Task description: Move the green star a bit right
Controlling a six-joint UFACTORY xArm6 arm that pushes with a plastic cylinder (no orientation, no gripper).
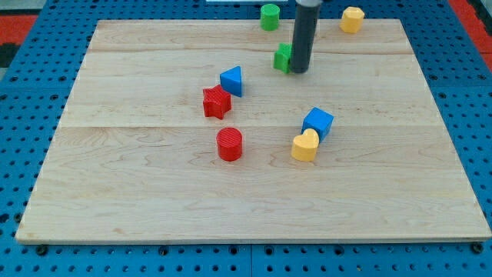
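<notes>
The green star [282, 58] lies on the wooden board near the view's top centre, partly hidden behind my rod. My tip [300, 71] rests on the board right against the star's right side. A green cylinder [269, 16] stands at the board's top edge, above and left of the star.
A blue triangular block [232, 80] and a red star [217, 101] lie left of centre, with a red cylinder [229, 144] below them. A blue cube [318, 121] touches a yellow heart [305, 145] right of centre. A yellow block [352, 19] sits at the top right. The wooden board [115, 192] lies on blue pegboard.
</notes>
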